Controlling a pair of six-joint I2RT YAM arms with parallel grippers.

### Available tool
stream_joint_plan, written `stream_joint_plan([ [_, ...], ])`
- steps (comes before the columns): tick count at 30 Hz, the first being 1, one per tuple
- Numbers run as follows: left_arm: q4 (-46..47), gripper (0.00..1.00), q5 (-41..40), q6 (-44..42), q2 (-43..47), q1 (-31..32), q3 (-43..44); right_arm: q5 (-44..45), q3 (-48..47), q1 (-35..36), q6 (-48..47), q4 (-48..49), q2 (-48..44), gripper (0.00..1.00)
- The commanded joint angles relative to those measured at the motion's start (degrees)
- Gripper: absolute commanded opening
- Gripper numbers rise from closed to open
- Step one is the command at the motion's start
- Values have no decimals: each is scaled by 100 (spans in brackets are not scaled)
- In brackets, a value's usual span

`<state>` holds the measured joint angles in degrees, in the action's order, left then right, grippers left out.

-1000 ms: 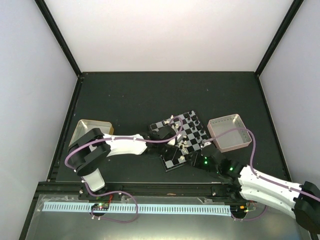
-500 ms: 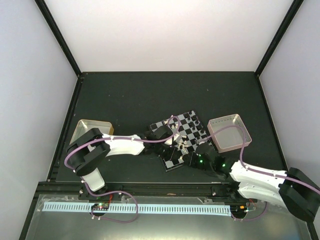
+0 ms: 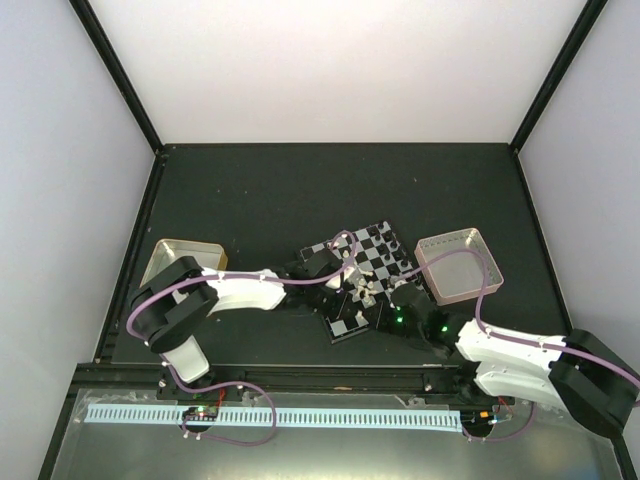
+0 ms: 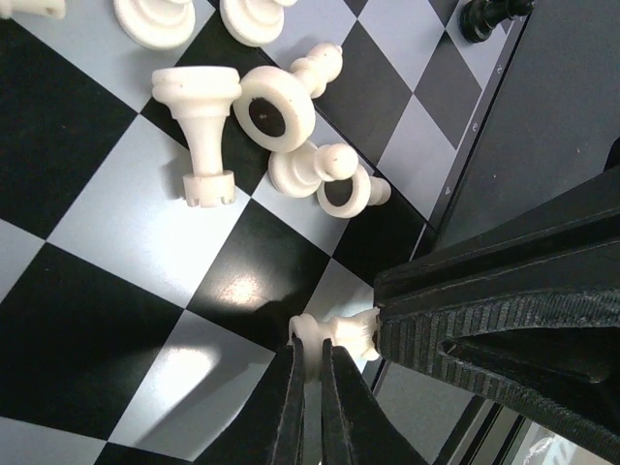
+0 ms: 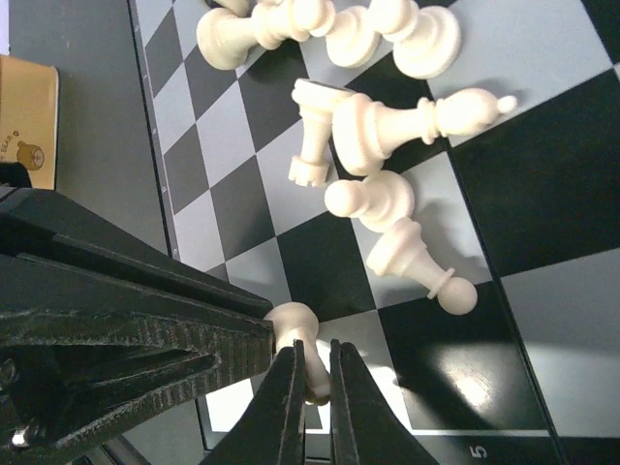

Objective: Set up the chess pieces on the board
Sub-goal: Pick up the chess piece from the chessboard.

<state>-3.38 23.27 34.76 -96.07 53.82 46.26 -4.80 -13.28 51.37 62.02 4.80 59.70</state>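
A dark table (image 3: 300,190) walled in by pale panels carries the board (image 3: 380,250), which sits skewed near the middle of the near half, just in front of both arms. The chess pieces (image 4: 276,116) seen on it are mostly cream ones lying tumbled on their sides in a loose heap across several squares, some touching one another. Several black pieces stand at the board's rim. At the near edge of the board, a cream pawn (image 4: 334,334) is caught between both arms. The left gripper (image 4: 312,354) has its thin fingers drawn together on the pawn, a sliver of cream showing in the slit. The right gripper (image 5: 312,349) is likewise pinched on the same pawn from the other side. In each wrist view the other gripper's dark tip touches the pawn's end. Just beside the board's right corner lies a shallow pinkish tray (image 3: 458,268). Well apart on the left, by the left arm's elbow, sits a metal tray (image 3: 180,258).
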Motion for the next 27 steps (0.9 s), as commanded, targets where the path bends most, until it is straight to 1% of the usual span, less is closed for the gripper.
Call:
stream_joint_plan([
  [1, 68, 4, 58, -23, 80, 16, -165, -21, -138, -2, -42, 126, -60, 1],
  [4, 142, 8, 49, -30, 171, -2, -179, 75, -310, -4, -135, -156, -118, 1],
  [9, -28, 26, -323, -47, 514, -71, -192, 219, -821, 3, -458, -954, -55, 1],
  [11, -211, 31, -624, -71, 761, -102, -215, 280, -1115, -4, -658, -1413, 82, 1],
  [15, -712, 37, -1562, -183, 1502, -173, -313, 433, -1794, 20, -1163, -2283, 508, 1],
  [20, -1872, 41, -3310, -371, 2936, -280, -328, 775, -2743, 140, -1694, -3189, 1202, 1],
  [21, -2099, 43, -3794, -371, 3258, -294, -328, 831, -2901, 162, -1777, -3276, 1353, 1],
  [22, -2335, 45, -4115, -375, 3562, -311, -328, 893, -3065, 182, -1861, -3334, 1511, 1],
  [24, -2678, 50, -4633, -423, 4212, -336, -349, 973, -3400, 194, -2020, -3438, 1863, 1],
  [27, -2999, 61, -5149, -559, 5143, -353, -433, 1162, -4055, 214, -2258, -3610, 2485, 1],
])
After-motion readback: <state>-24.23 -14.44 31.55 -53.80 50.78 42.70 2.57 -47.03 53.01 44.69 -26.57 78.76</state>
